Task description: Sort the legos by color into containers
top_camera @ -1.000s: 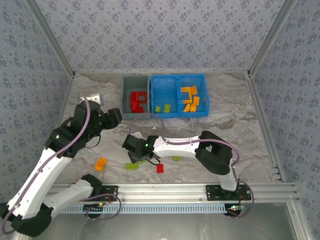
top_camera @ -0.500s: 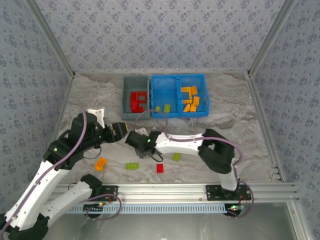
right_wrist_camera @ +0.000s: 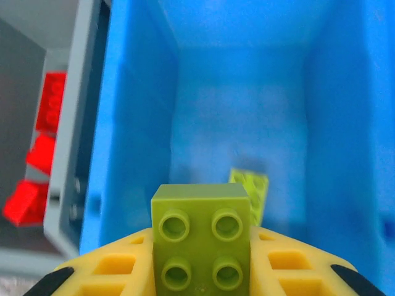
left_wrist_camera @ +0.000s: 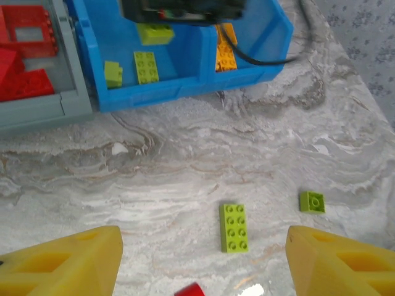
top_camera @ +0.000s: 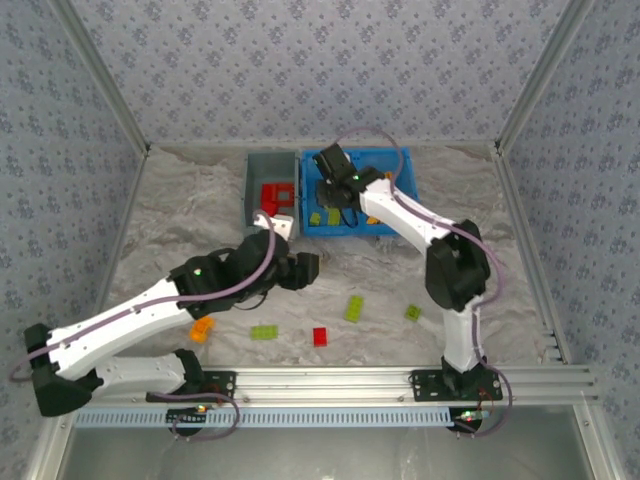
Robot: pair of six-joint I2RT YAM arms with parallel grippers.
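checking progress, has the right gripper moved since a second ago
Yes: the right gripper moved away, from short of the blue bin to above its left compartment.

upper centre: single bin (top_camera: 249, 195), double bin (top_camera: 408, 185) right beside it on its right | inside: bricks (left_wrist_camera: 28, 74) in all three compartments | table (top_camera: 180, 210), lower centre, before the bins: five loose bricks (top_camera: 354, 309) scattered | above double bin's left compartment: right gripper (right_wrist_camera: 201, 268) with a brick (right_wrist_camera: 201, 216) between its fingers

Looks like a robotics lab cell: patterned backdrop walls (top_camera: 320, 70) on aluminium framing (top_camera: 330, 378), boxing in a marbled tabletop (top_camera: 180, 200) on three sides.
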